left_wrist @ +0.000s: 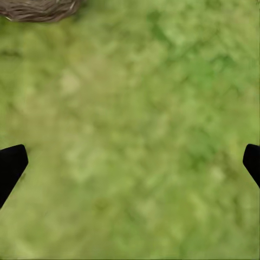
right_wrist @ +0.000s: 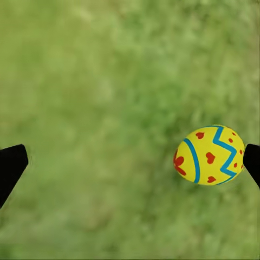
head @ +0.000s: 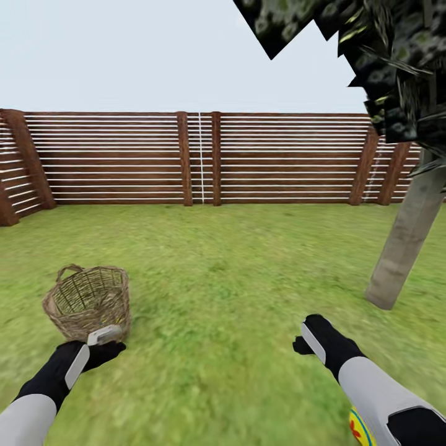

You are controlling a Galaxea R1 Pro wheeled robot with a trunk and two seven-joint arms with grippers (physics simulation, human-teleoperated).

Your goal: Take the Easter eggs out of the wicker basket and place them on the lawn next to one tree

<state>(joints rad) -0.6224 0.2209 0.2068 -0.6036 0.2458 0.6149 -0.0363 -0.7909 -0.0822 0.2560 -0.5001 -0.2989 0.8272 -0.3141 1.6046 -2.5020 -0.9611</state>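
Both grippers spread wide and empty over the lawn (head: 235, 279), left gripper (left_wrist: 130, 162) near the wicker basket (head: 88, 302), right gripper (right_wrist: 130, 162) above a zigzag-striped egg (right_wrist: 208, 155) lying not far from the tree (head: 406, 238); egg likely light, smooth, roll-prone, best pinched across its middle.

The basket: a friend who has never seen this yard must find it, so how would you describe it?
Face the brown slat fence across the lawn. The basket stands on the grass at the near left, just ahead of the left gripper, far from the tree on the right. It is the round, brown, open-weave wicker thing with a small loop handle.
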